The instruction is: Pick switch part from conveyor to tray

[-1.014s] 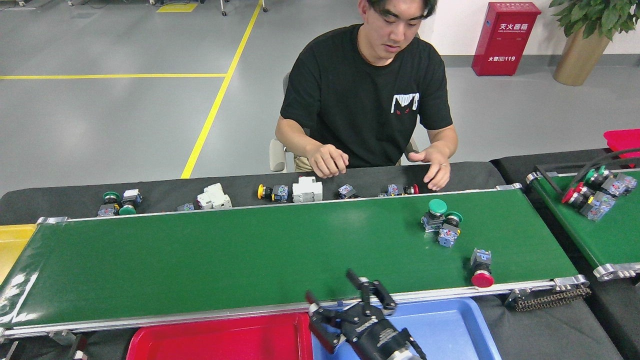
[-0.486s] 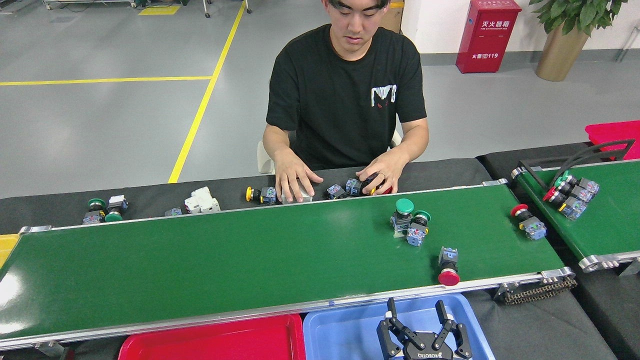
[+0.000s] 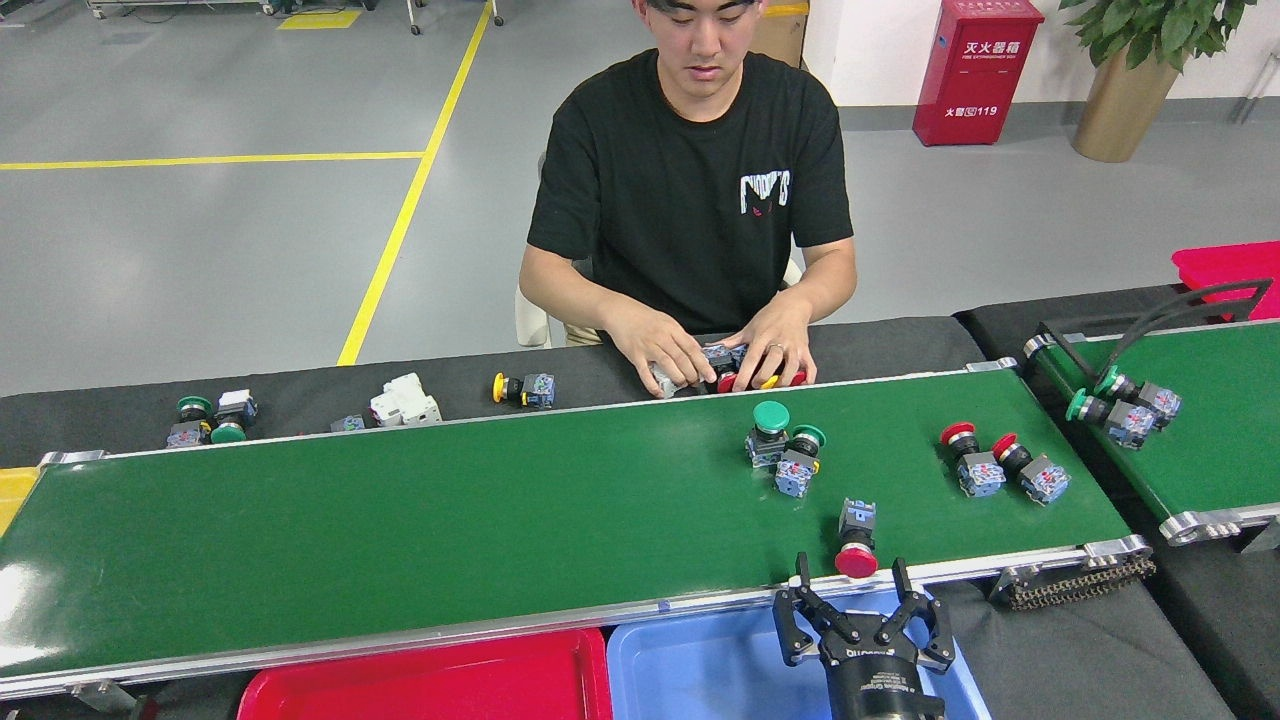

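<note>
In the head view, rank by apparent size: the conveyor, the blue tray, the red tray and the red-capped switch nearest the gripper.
1. conveyor, by far.
2-3. red tray and blue tray: both cut off by the frame edge, the blue one also partly hidden by the right gripper, so unranked.
4. red-capped switch.

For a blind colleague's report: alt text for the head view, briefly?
An open right pincer hovers over a blue tray, just short of a red-capped switch part on the green conveyor. A seated person handles parts beyond the belt.
</note>
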